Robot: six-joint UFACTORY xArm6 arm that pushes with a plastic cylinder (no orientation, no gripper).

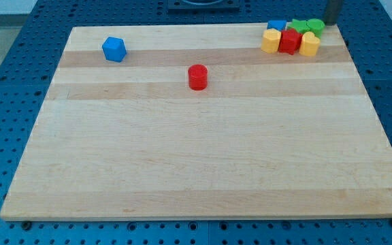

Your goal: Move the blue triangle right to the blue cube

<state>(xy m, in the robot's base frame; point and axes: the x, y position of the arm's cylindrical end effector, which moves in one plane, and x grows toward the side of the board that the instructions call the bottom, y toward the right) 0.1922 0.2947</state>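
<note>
End effector tip (pixel 331 22) beside green block (pixel 314 27)

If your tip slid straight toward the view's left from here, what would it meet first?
Probably the right-hand green block, just left of my tip; depth is unclear, so it might pass behind.

Wooden board (pixel 203 150) on a blue perforated table (pixel 19 82). Far left, a lone blue cube (pixel 113 49). Nearer the middle, a red cylinder (pixel 197 77) stands well apart from it. Far right, a tight cluster: blue triangle (pixel 276 26) at the back, two green blocks (pixel 296 26) (pixel 314 26) beside it, yellow block (pixel 270 41), red block (pixel 289 41) and another yellow block (pixel 309 44) in front. My tip (pixel 331 23) sits just right of the greens.
</note>
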